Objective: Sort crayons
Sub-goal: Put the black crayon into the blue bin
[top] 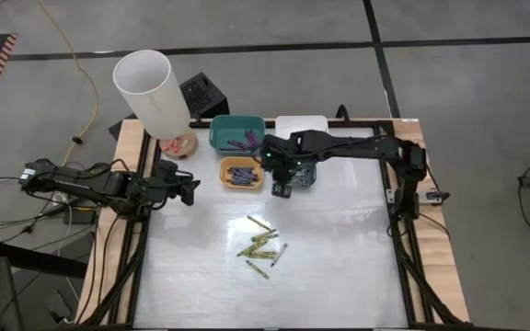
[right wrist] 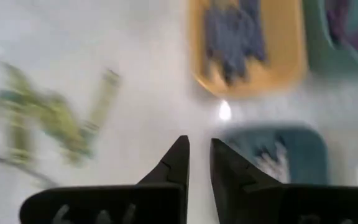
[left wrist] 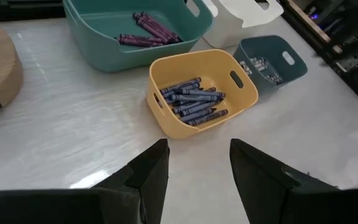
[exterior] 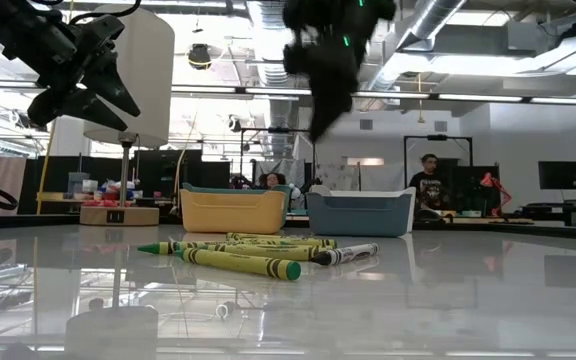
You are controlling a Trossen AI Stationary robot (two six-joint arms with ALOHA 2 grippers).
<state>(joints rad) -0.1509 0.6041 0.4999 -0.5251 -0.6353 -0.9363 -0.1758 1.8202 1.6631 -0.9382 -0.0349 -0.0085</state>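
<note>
Several yellow-green crayons (top: 261, 241) and one grey crayon (exterior: 348, 253) lie loose on the white table's middle. A teal bin (left wrist: 92, 43) holds purple crayons (left wrist: 149, 31). Blue crayons (left wrist: 194, 102) fill a yellow bin (left wrist: 166, 129), and pale grey ones (left wrist: 261, 67) lie in a blue-grey bin (left wrist: 294, 62). My right gripper (right wrist: 199, 146) hangs above the table beside the blue-grey bin, pointing steeply down, slightly open with nothing between its fingers. My left gripper (left wrist: 197, 152) waits open and empty at the table's left edge.
A white bin (top: 302, 124) stands behind the blue-grey one at the far edge. A lamp with a tall white shade (top: 150, 92) and a wooden base (top: 180, 142) stands at the far left corner. The near edge of the table (top: 247, 303) is bare.
</note>
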